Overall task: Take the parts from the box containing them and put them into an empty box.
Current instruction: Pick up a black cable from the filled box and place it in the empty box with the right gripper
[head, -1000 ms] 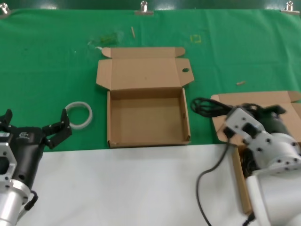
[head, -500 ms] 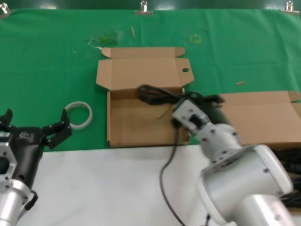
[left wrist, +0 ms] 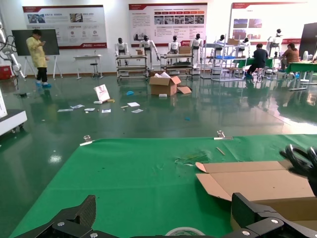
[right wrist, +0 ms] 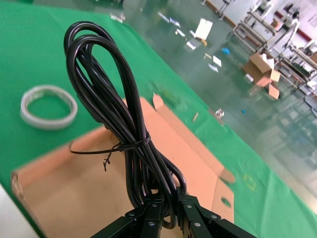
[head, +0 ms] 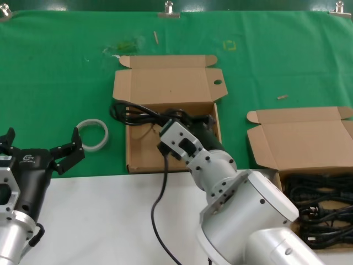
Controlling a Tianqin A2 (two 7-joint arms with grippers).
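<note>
The right gripper was clamped on one end of a black cable bundle, its jaws closed around the gathered strands so that the coil stood out ahead of it as a single loop held by a thin tie. In the head view this gripper hung over the interior of the empty box, the carton whose raised lid carries a small round hole, and the bundle's far loop reached past the box's left wall over the green cloth. The grip at one end probably served to carry the whole coil as a unit; lowering it would call for drawing the overhanging loop inside the walls first. The right wrist camera's own cable trailed down across the white counter. The box containing the parts stood well apart on the robot's right, lid open, with more black cables lying in it. The left gripper rested parked at the counter's left edge, fingers spread and empty, near a translucent tape ring that plays no part in the transfer.
</note>
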